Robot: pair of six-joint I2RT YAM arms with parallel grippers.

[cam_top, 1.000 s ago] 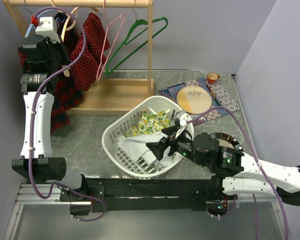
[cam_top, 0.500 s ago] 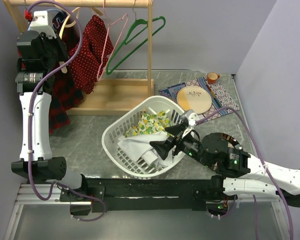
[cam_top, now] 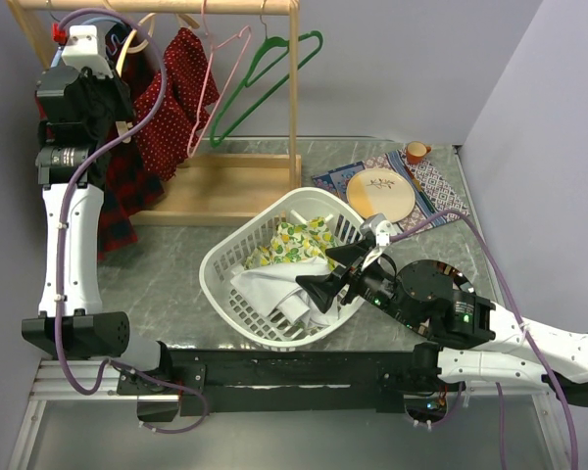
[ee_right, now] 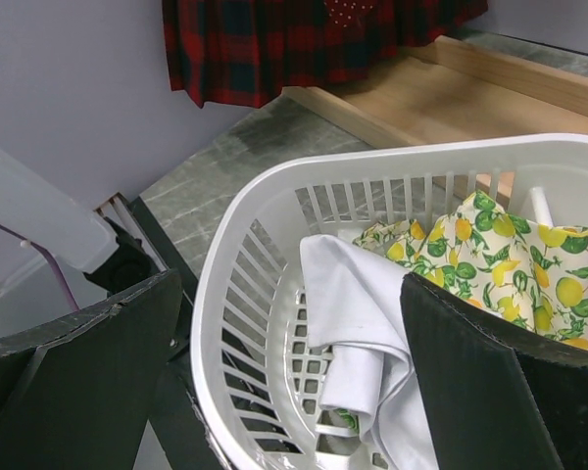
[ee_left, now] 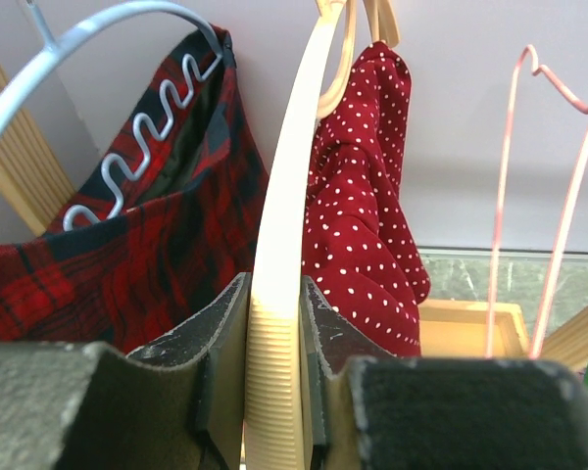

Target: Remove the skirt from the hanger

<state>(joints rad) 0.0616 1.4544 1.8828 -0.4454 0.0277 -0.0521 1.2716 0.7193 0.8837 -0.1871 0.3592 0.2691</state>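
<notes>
My left gripper (ee_left: 274,338) is shut on the ribbed arm of a cream plastic hanger (ee_left: 286,196), high at the rack's left end (cam_top: 90,98). A red polka-dot garment (ee_left: 363,215) hangs from another hanger and shows in the top view (cam_top: 174,98). Left of it a red plaid garment (ee_left: 127,264) hangs on a light blue plastic hanger (ee_left: 127,166); its hem (cam_top: 120,201) drops behind the left arm. My right gripper (cam_top: 321,284) is open and empty over the white basket, also seen in the right wrist view (ee_right: 294,362).
The wooden rack (cam_top: 294,88) also carries an empty pink hanger (cam_top: 216,69) and a green hanger (cam_top: 274,64). The white laundry basket (cam_top: 216,264) holds a white cloth (ee_right: 363,333) and a lemon-print cloth (ee_right: 510,255). A wooden plate (cam_top: 380,194) and a small cup (cam_top: 416,151) sit on a patterned mat.
My left gripper has risen slightly along the rack with the cream hanger still in it. My right arm has drawn back a little to the right over the basket, still open.
</notes>
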